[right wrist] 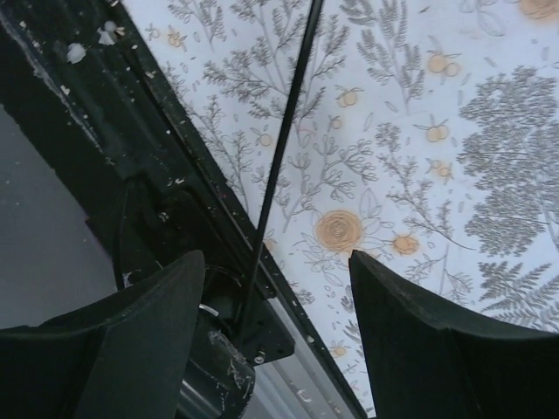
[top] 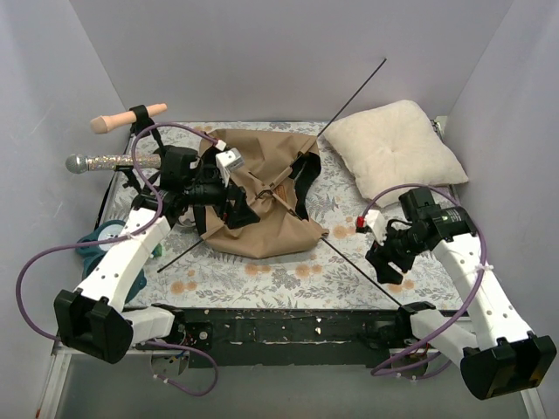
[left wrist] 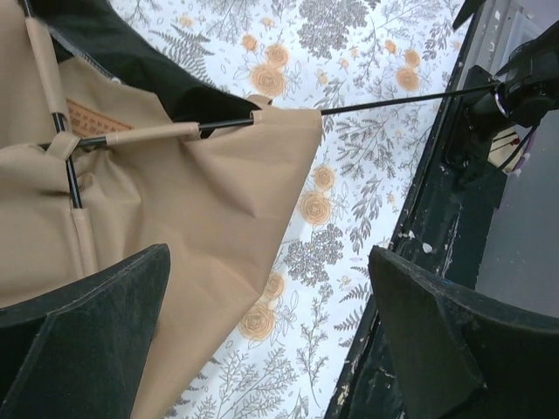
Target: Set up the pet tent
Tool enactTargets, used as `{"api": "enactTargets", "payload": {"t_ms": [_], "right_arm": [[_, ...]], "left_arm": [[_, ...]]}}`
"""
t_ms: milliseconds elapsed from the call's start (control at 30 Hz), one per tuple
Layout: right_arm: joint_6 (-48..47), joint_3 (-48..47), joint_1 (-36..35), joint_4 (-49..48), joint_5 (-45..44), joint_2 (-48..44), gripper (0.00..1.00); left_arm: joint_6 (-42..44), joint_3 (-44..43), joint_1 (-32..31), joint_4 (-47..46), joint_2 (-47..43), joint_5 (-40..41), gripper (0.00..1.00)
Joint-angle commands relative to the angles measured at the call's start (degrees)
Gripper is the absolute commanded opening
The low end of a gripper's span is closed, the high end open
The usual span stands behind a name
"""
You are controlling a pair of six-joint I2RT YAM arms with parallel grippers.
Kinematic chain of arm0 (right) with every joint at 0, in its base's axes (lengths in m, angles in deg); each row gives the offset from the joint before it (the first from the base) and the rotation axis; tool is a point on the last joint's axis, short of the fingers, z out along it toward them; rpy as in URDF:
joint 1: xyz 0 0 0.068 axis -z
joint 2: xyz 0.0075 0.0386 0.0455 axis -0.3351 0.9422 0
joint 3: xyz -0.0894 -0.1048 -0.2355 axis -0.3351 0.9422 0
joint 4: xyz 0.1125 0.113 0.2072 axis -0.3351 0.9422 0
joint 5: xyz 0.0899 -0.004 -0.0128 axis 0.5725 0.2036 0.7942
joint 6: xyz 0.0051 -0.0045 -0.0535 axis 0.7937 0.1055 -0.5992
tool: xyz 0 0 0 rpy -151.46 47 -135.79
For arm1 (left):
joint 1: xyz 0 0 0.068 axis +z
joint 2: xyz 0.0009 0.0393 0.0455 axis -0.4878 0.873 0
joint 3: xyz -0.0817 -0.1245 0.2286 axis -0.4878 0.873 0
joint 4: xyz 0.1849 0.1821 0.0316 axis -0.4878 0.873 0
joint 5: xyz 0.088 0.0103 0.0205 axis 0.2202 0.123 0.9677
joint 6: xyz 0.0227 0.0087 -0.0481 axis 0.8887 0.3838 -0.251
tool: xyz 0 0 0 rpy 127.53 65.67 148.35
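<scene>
The pet tent [top: 262, 196] lies collapsed in the middle of the floral mat, tan fabric with black trim. One thin black pole [top: 349, 94] sticks out to the back right, and another pole end [top: 367, 275] reaches the front right. My left gripper [top: 238, 209] is open over the tent's left side. In the left wrist view the tan fabric [left wrist: 192, 201], its brown label [left wrist: 87, 118] and a sleeved pole [left wrist: 393, 99] lie beyond the open left gripper [left wrist: 271, 336]. My right gripper [top: 384, 264] is open. In the right wrist view the pole [right wrist: 286, 140] runs between its spread fingers [right wrist: 419, 349], not gripped.
A cream square pillow [top: 395, 144] lies at the back right. A microphone-like object [top: 105, 162] and a wooden handle [top: 127, 118] stand at the back left, with a teal item [top: 98, 240] beside the left arm. The black table front edge [top: 288, 325] runs between the bases.
</scene>
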Motion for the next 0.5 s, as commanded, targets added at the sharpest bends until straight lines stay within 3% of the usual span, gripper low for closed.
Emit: {"api": "enactTargets", "payload": {"t_ms": [0,167,267,333,467], "right_arm": [[-0.84,5.62,-0.99,0.17,5.14,1.36,0.75],[-2.95,11.26,-0.99,-1.41,5.23,6.37,0.66],[-4.09,12.14,-0.99,-1.95,8.47,7.52,0.62],[-4.62,12.84,-0.99,-2.47,7.88,8.48,0.59],[-3.32,13.9,-1.08,-3.96,6.65,12.08,0.46]], "left_arm": [[-2.29,1.62,-2.43,-5.18,-4.23,2.32,0.98],[5.76,0.05,-4.54,-2.38,-2.04,5.93,0.98],[21.29,0.13,-4.8,-0.53,-0.19,2.95,0.97],[32.9,1.35,-5.42,-1.4,1.3,3.03,0.89],[46.46,1.28,-6.3,-6.58,7.44,3.56,0.79]]}}
